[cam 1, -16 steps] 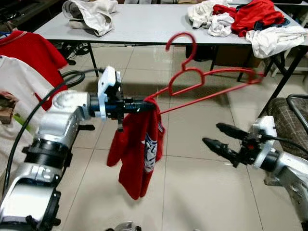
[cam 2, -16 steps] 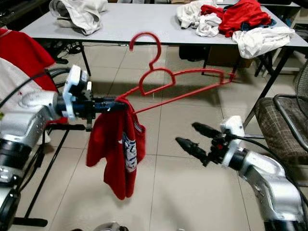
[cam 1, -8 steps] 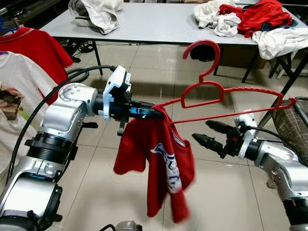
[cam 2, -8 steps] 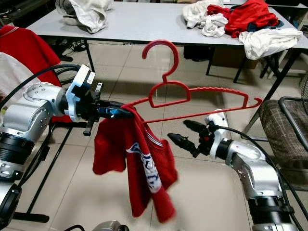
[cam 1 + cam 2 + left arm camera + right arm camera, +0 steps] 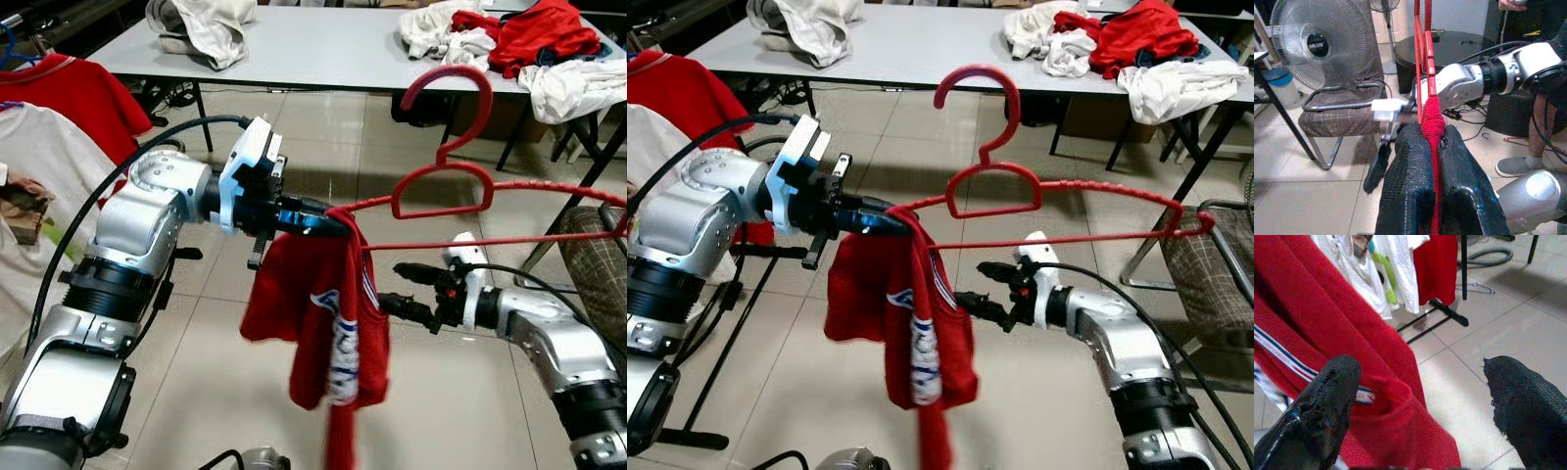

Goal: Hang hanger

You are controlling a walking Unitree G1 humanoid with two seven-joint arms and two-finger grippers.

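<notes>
Both jaws closer now: right gripper reaches red shirt.

Round black hub badge of the grey wire-cage pedestal fan carries small white lettering, which looks like 'MILUX'. Red shirt hanging off the hanger has white print with blue, not legible.

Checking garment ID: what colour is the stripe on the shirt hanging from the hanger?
White with dark blue edging, on the red shirt; clearest in the right wrist view.
</notes>
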